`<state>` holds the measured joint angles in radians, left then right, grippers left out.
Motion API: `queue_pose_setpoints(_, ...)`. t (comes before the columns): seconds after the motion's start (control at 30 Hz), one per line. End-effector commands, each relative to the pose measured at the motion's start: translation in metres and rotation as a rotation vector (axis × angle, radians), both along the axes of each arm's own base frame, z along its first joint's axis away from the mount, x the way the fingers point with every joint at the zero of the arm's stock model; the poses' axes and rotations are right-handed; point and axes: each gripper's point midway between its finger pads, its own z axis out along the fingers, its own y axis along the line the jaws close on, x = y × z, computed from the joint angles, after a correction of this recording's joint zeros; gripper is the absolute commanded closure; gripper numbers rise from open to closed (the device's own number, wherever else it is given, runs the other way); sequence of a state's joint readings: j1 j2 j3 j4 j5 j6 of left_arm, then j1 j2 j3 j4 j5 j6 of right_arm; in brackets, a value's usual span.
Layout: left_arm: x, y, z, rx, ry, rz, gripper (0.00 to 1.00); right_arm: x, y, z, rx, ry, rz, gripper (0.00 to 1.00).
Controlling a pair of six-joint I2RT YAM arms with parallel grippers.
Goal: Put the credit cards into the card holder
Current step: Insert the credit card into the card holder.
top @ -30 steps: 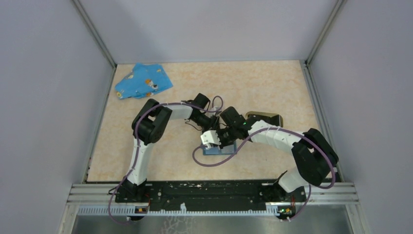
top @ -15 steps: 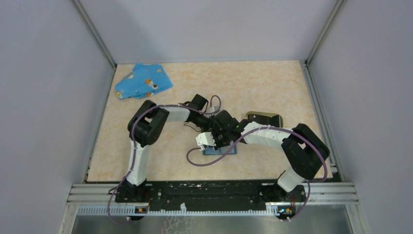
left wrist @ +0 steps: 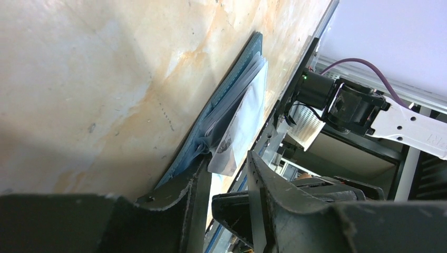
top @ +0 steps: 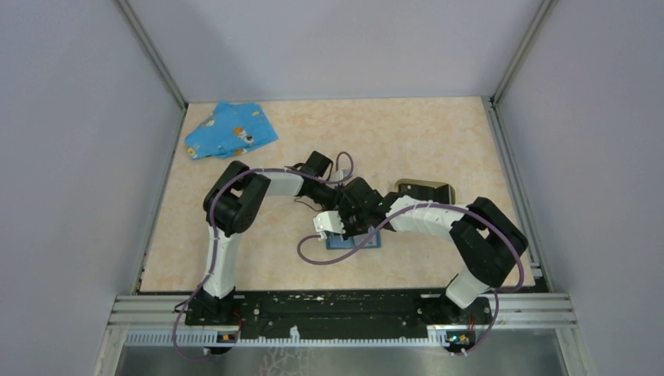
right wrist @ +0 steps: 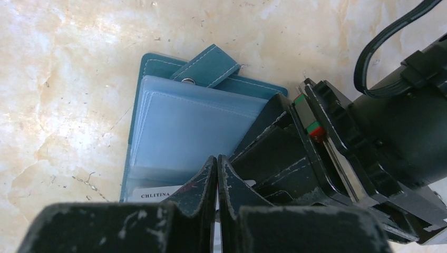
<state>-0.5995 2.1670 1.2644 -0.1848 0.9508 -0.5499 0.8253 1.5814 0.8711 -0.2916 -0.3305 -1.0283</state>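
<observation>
An oval tray with a tan rim and a dark inside, stands right of the table's [top: 407, 133] middle, just behind the right arm's forearm and apart from both grippers. Whether any card sits in it is too small to tell.

Nearer the table's front edge, close to its middle, the card holder, a flat blue case [top: 356, 241], lies open on the marbled surface, its snap strap folded out at one end. Both arms reach inward and meet over it. Clear plastic sleeves [right wrist: 190, 126] lie on its cover, and a white printed card [right wrist: 155, 194] shows at the sleeves' near end.

The right gripper [right wrist: 217, 161] points down at that end with its fingers pressed together; whether they pinch the card I cannot tell.

The left gripper [left wrist: 227, 158] lies low at the case's edge, its fingers spread partway to either side of a corner of the sleeves and white card, with a visible gap.

A blue patterned cloth [top: 229, 131] lies crumpled in the table's far left corner.
</observation>
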Motion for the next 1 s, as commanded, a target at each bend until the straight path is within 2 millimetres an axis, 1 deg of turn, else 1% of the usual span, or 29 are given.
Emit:
queue_pose_setpoints(0.0, 0.018, 0.016, -0.035, 0.135, -0.084, 0.065, 0.60, 0.012, 0.011, 0.005, 0.007, -0.078, -0.014, 0.98)
queue_pose_setpoints(0.23, 0.016, 0.016, -0.038, 0.132, -0.074, 0.054, 0.59, 0.019, -0.001, -0.005, -0.088, -0.163, -0.003, 0.99)
queue_pose_setpoints(0.53, 0.018, 0.016, -0.034, 0.130, -0.090, 0.054, 0.58, 0.018, -0.024, -0.012, -0.203, -0.170, 0.012, 1.00)
queue_pose_setpoints(0.77, 0.022, 0.015, -0.028, 0.129, -0.115, 0.060, 0.58, 0.015, -0.035, -0.006, -0.195, -0.130, 0.011, 1.00)
queue_pose_setpoints(0.87, 0.026, 0.016, -0.022, 0.131, -0.141, 0.076, 0.57, 0.015, -0.039, -0.006, -0.195, -0.108, 0.007, 1.00)
queue_pose_setpoints(0.97, 0.032, 0.015, -0.013, 0.126, -0.172, 0.099, 0.56, 0.015, -0.039, -0.004, -0.176, -0.093, 0.003, 1.00)
